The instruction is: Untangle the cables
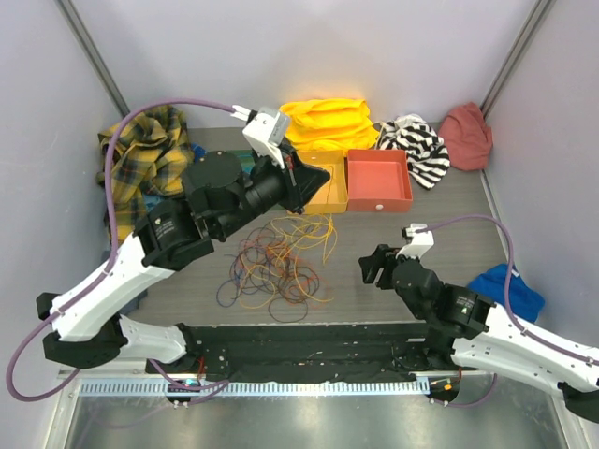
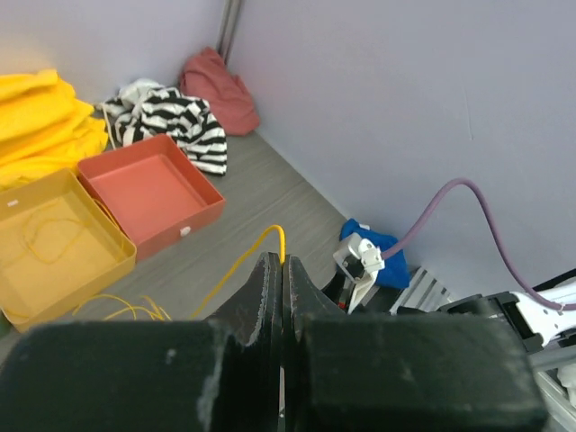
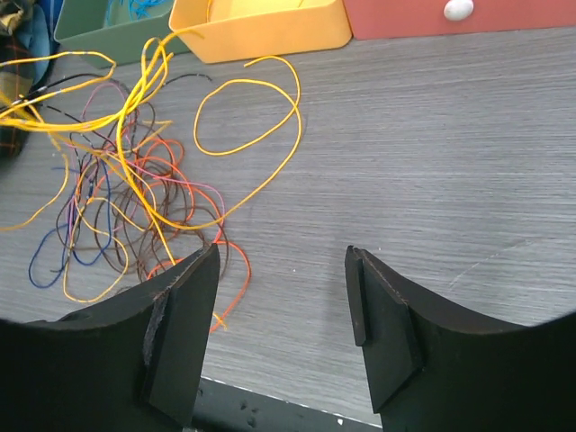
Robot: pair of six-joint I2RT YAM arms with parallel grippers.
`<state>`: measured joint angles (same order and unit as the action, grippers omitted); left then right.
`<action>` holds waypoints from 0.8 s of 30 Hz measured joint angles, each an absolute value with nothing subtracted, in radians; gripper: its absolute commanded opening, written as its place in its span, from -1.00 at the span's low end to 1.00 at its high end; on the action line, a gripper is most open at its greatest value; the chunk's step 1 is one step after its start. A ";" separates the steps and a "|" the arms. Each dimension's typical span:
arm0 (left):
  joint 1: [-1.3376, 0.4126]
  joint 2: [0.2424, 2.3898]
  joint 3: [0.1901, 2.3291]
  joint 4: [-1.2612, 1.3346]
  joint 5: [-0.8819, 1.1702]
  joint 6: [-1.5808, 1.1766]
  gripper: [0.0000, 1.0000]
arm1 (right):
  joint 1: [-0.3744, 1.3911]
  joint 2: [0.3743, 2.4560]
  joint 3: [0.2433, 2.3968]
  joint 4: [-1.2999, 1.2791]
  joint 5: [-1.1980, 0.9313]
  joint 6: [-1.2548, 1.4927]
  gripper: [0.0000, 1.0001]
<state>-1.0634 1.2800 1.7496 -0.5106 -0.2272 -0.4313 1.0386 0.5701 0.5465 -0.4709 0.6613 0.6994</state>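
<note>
The cables (image 1: 276, 267) lie in a loose bunch of yellow-orange, red, blue-purple and dark loops on the table in front of the trays. They also show in the right wrist view (image 3: 117, 180). My left gripper (image 1: 323, 178) is raised above the near edge of the yellow tray (image 1: 335, 195) and is shut (image 2: 282, 263) on a yellow cable (image 2: 238, 265), which runs down to the bunch. More yellow wire lies inside the yellow tray (image 2: 90, 216). My right gripper (image 1: 371, 267) is open and empty (image 3: 281, 256), low over bare table just right of the bunch.
A red tray (image 1: 379, 173) stands right of the yellow one, and a green tray (image 3: 90, 27) stands to its left. Yellow (image 1: 328, 117), striped (image 1: 416, 140), pink (image 1: 465, 134), plaid (image 1: 150, 150) and blue (image 1: 510, 290) cloths lie around the edges.
</note>
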 measured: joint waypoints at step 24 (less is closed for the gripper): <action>-1.140 1.394 2.053 -0.481 -0.266 -0.257 -1.00 | 1.039 0.386 0.637 -0.500 0.710 0.676 0.29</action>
<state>-1.1404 1.3945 2.0525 -0.4808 -0.2657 -0.2565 1.0386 0.3859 0.6373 -0.4999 0.7097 0.6762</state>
